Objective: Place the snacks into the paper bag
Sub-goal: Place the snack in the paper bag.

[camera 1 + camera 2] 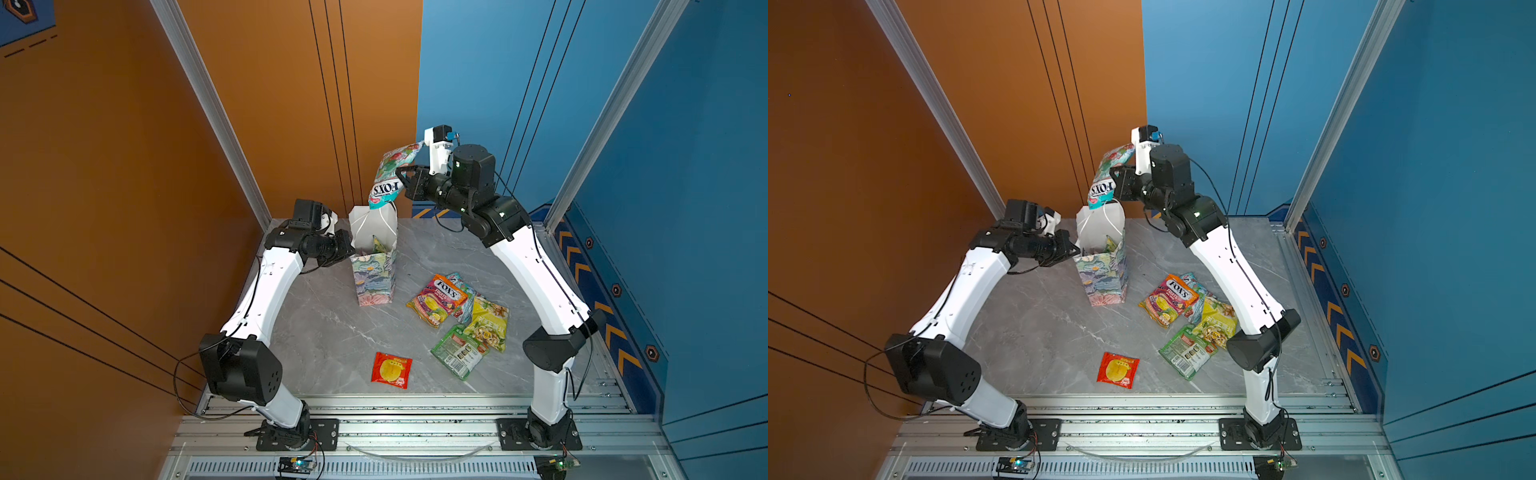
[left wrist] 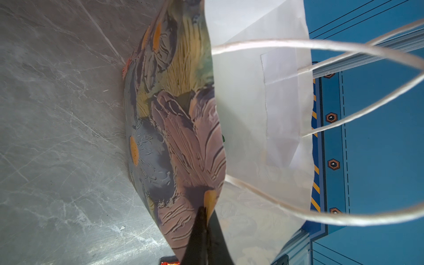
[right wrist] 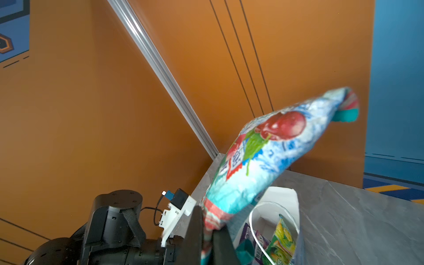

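right gripper (image 3: pixel 207 227) is clamping the glossy teal fox's candy packet (image 3: pixel 263 156), dangling at twelve o'clock over the tall floral paper bag (image 1: pixel 374 282); left gripper (image 2: pixel 205 220) is pinching its nine o'clock rim. centring before releasing is advisable.

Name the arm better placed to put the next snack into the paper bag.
Right. The right gripper is shut on the teal FOX'S packet, hanging over the open paper bag; the left gripper pinches its rim, steadying it.
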Robot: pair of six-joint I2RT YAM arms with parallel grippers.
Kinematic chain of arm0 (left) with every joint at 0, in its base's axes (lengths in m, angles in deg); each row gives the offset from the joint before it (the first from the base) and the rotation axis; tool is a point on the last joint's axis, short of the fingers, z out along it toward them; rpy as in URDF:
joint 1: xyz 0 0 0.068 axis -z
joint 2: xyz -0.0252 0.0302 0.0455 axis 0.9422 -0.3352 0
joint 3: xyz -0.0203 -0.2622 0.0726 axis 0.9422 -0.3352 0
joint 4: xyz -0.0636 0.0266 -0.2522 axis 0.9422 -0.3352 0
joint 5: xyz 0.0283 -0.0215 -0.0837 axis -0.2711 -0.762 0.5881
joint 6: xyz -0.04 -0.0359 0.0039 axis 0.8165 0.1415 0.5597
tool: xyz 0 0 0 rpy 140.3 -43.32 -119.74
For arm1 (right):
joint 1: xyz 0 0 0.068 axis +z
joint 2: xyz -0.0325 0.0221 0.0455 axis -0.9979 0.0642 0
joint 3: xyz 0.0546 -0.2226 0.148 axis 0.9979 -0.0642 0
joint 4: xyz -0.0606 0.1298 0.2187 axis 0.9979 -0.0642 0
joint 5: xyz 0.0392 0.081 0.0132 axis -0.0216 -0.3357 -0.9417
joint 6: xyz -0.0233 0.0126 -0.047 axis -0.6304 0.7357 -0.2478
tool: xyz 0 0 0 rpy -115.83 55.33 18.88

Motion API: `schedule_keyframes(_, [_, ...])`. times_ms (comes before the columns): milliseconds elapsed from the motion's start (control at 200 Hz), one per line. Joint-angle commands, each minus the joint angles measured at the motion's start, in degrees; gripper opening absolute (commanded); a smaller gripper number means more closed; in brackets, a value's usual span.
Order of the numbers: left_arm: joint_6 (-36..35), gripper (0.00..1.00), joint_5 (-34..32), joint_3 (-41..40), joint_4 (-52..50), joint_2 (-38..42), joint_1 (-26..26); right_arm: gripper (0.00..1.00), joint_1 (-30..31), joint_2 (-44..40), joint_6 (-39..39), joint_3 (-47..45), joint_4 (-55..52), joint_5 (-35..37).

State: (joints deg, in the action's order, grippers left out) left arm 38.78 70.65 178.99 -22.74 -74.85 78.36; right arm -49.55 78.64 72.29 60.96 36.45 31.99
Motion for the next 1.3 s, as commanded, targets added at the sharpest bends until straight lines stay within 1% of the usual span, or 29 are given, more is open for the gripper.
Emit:
schedule_keyframes(0, [-0.76,0.0,-0.54,-0.67,-0.38,1.34,0.05,0.0,0.35,1.04,-0.66,2.44,0.09,-1.92])
schedule_keyframes(250, [-0.84,0.0,-0.55,-0.85,-0.32,1.1,-0.15,0.0,0.19,1.8,-2.41,1.56,-4.93,-1.08])
schedule_keyframes(571, [-0.8,0.0,-0.28,-0.36,-0.12,0.51,-0.45,0.0,-1.07,-1.04,-3.43,-6.76,-6.45,0.27])
schedule_keyframes(681, [-0.69,0.0,-0.27,-0.34,-0.12,0.38,-0.61,0.0,-1.59,-1.38,-3.73,-8.37,-7.29,0.7])
schedule_keyframes(896, [-0.63,0.0,-0.04,-0.45,0.19,0.39,-0.75,0.0,-1.05,-1.88,-5.35,-8.8,-9.19,1.39])
schedule_keyframes(1071, [-0.59,0.0,0.08,-0.45,0.15,0.42,-0.89,0.0,-0.26,-4.37,-5.89,-8.35,-7.09,2.03])
schedule_keyframes(1196, [-0.42,0.0,0.5,-0.47,0.47,0.45,-0.97,0.0,0.32,-5.41,-5.99,-8.14,-3.51,0.91])
schedule_keyframes(1291, [-0.24,0.0,0.83,-0.36,0.63,0.41,-1.0,0.0,0.77,-3.94,-6.07,-5.4,-3.02,-1.48])
